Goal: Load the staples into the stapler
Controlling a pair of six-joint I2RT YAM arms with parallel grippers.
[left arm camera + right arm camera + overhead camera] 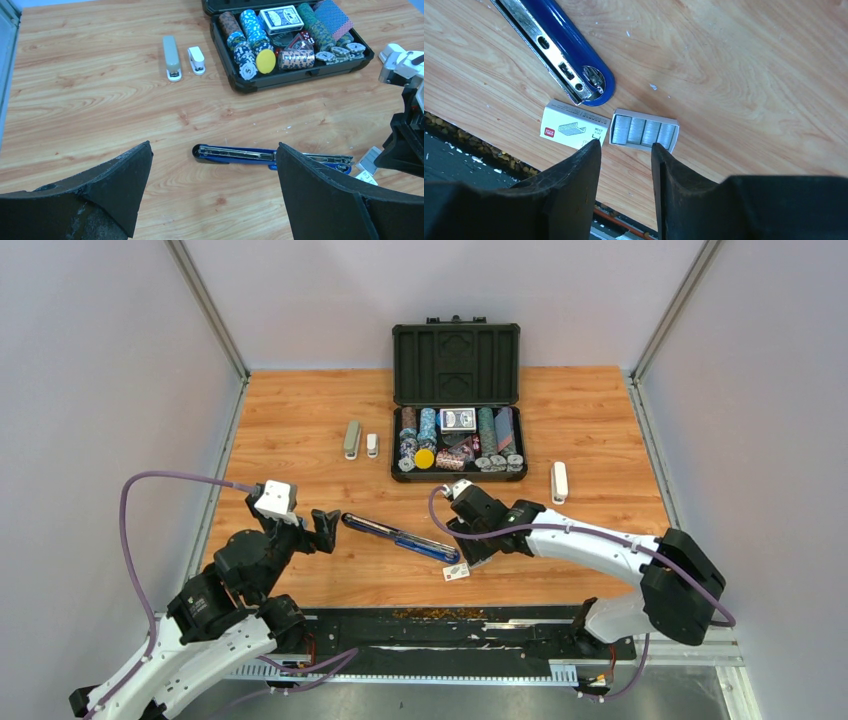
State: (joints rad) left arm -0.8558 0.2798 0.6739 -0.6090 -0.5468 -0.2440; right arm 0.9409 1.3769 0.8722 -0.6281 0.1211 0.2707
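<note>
light: bright, even | shadows: soft | near fingers: blurred

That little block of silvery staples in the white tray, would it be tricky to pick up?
Probably light: the staples are tiny beside the stapler. They show as four ribbed strips side by side, so the block may split apart when squeezed. Lying flat in the low tray, they offer little to grip, and smooth metal could slip from the right gripper.
</note>
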